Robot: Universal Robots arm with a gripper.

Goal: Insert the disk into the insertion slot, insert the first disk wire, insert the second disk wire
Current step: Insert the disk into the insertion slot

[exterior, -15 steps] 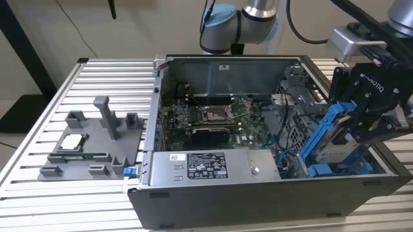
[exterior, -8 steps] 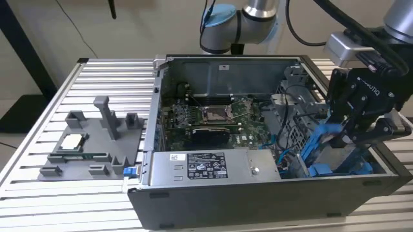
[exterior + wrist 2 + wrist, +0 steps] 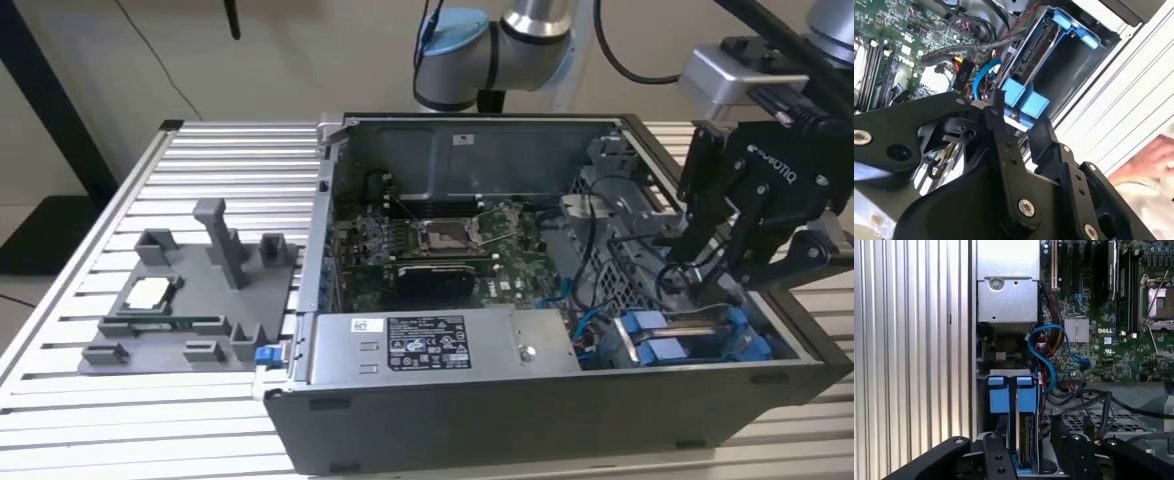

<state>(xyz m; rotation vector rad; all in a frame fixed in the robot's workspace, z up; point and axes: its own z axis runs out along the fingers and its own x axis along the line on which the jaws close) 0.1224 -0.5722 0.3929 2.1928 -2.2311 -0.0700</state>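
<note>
1. As gripper (image 3: 707,272) hangs over the case (image 3: 534,410) corner at exterior view's right, toward near edge of slatted table (image 3: 80,400), its fingers (image 3: 996,456) stand apart and grip nothing.
2. Disk (image 3: 1027,437) stands on edge, seated in slot (image 3: 754,345) at that case corner. In first wrist view it sits betw. the two fingers: one finger just beside its blue carrier tabs (image 3: 1011,397), other finger w/ a gap to it.
3. Blue cable (image 3: 1046,347) loops betw. slot and power supply box (image 3: 1008,287); can't tell where its ends plug in.
4. Black cables (image 3: 1104,407) run past slot, over perforated metal.
5. Motherboard (image 3: 441,245) at case middle. Grey fixture tray (image 3: 187,300) on table toward exterior view's left, apart from case.
6. Person's hand (image 3: 1149,157) over table slats outside case, second wrist view.
</note>
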